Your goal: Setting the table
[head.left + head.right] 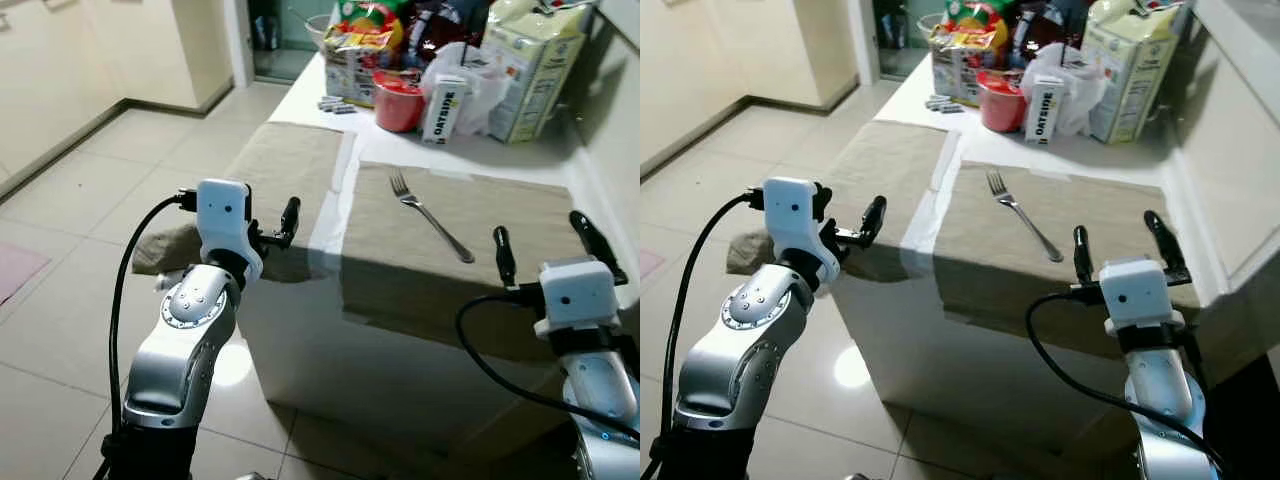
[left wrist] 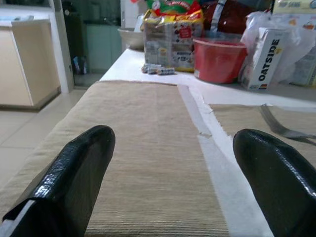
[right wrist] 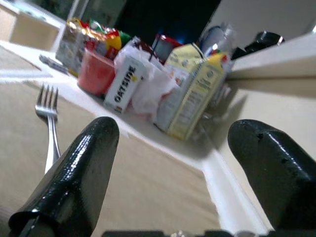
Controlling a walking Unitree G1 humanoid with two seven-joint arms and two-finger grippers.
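A silver fork (image 1: 430,215) lies diagonally on the right beige placemat (image 1: 500,200), its tines toward the far side. A second beige placemat (image 1: 290,165) lies to its left and hangs over the table's near-left edge. My left gripper (image 1: 265,228) hovers open at that placemat's near edge with nothing between its fingers (image 2: 79,173). At the near edge of the right placemat my right gripper (image 1: 545,242) is open and empty. The fork (image 3: 48,106) lies ahead of it and a little to its left.
Groceries crowd the far end of the white table (image 1: 345,190): a red bowl (image 1: 398,100), an Oatside carton (image 1: 445,105), snack bags (image 1: 360,45) and a large carton (image 1: 535,65). A wall ledge (image 1: 610,130) runs along the right. Tiled floor (image 1: 90,200) lies to the left.
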